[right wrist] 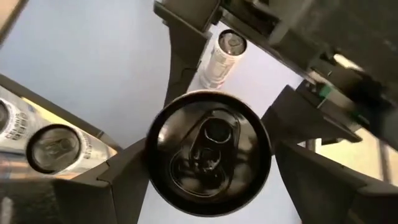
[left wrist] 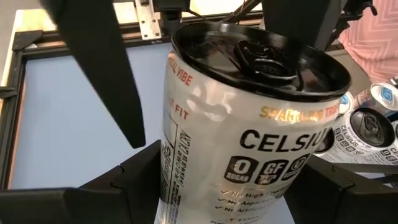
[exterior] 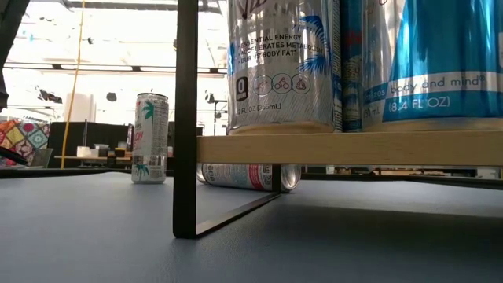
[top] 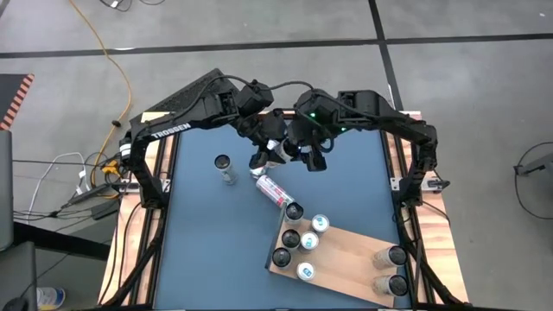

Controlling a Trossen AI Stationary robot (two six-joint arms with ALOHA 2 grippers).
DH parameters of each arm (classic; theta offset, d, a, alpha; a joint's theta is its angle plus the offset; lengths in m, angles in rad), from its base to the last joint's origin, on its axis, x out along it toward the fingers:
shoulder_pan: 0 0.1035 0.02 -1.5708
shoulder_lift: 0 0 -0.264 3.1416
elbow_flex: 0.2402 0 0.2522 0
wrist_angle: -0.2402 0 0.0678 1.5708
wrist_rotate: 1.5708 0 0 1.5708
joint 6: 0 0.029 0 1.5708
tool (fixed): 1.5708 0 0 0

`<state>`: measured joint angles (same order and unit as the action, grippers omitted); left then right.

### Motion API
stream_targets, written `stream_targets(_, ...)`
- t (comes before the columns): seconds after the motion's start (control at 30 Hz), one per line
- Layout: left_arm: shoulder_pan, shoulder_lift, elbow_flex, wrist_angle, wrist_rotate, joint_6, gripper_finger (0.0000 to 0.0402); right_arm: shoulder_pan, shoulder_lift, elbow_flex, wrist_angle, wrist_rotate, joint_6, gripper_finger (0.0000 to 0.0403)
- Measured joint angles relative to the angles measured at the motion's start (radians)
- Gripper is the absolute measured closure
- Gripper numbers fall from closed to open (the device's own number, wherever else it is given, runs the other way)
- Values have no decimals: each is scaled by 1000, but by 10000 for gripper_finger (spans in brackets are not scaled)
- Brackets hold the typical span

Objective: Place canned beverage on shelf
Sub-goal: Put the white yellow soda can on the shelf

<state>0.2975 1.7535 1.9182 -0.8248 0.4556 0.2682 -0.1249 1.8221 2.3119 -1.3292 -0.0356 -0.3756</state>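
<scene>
A silver Celsius can [left wrist: 249, 143] with a black top hangs above the far middle of the table, with my left gripper [top: 262, 155] shut on it. My right gripper [top: 311, 157] is open. Its fingers [right wrist: 127, 171] stand on either side of the can's top end [right wrist: 208, 152], and in the left wrist view a gap shows between one finger [left wrist: 99, 68] and the can. The shelf [top: 346, 255], a light wooden board on black legs, stands at the near right with several cans on it. My left gripper pinches the can's side wall [left wrist: 168, 180] between its two fingers, on the lower part of the body. The fingers come from the table's left, slanting down. The can is lifted clear of the table, with its black top [left wrist: 261, 56] tilted away toward my right gripper.
One can [top: 225, 167] stands upright on the blue tabletop at the left. Another [top: 273, 190] lies on its side by the shelf's far corner. The shelf board [exterior: 346, 148] is raised on a black leg [exterior: 185, 118], and cans [exterior: 283, 63] stand on top of it.
</scene>
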Motion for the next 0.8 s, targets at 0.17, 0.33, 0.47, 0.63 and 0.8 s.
stream_targets(0.17, -1, 0, 0, -2, 2, 1, 149, 15, 0, 0, 17, 29, -23, 75)
stream_targets(0.33, -1, 0, 0, 2, 2, 1, 149, 21, -3, 0, 18, 38, -42, 95)
stream_targets(0.47, -3, 0, 0, 0, 3, 0, 149, 28, -3, 0, 14, 39, -47, 140)
stream_targets(0.63, -3, 0, 0, -3, 4, -8, 149, 35, -3, 0, 11, 41, -54, 199)
stream_targets(0.8, -4, 0, 0, -12, 5, -21, 116, 33, -4, 0, 2, 41, -52, 199)
